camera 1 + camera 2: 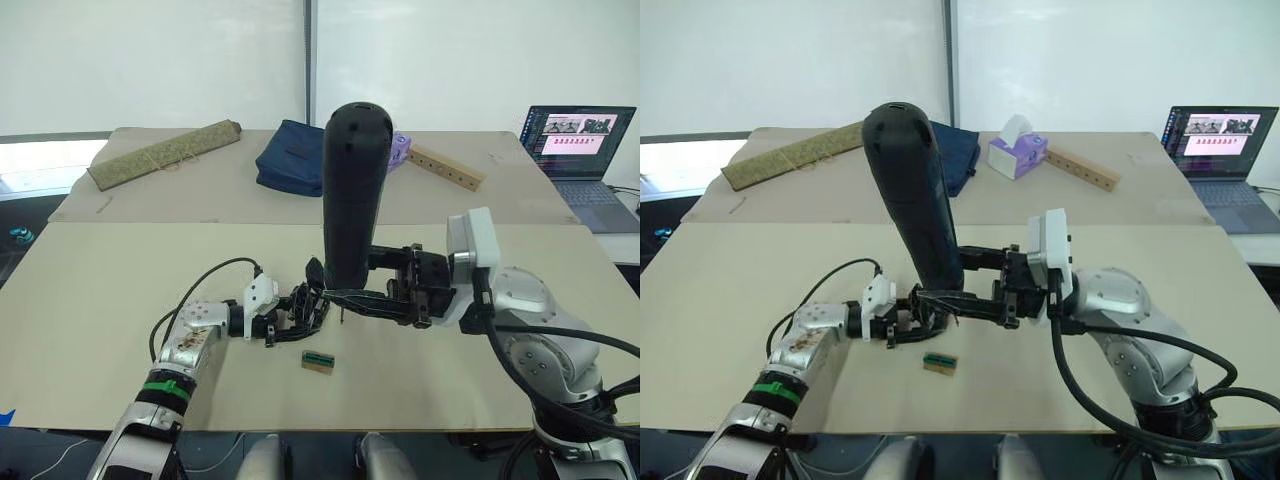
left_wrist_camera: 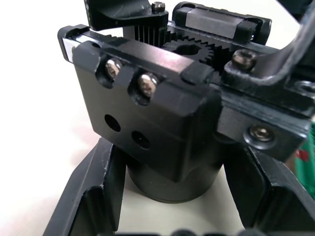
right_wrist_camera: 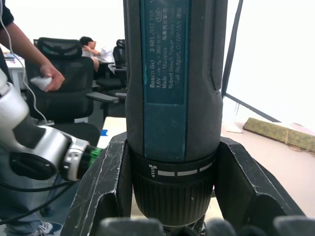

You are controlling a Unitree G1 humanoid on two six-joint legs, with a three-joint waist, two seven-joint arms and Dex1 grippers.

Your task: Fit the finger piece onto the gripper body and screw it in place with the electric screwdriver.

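Black and matte, the electric screwdriver (image 1: 355, 190) stands nearly upright at the centre of the frame, the right gripper (image 1: 345, 297) clamped round its lower end, its thin bit pointing down beside the gripper body (image 1: 300, 305). The left gripper (image 1: 290, 312), lower left of centre, is closed on that gripper body just above the table (image 1: 90, 300). A small green-and-tan block (image 1: 318, 361) lies just below them.

Electric screwdriver (image 1: 354, 190): thick black cylinder, upright w/ slight tilt, rounded end up, thin bit down beside gripper body (image 1: 300, 305). Body: chunky black, round base, toothed gear, two screws showing, near table centre.
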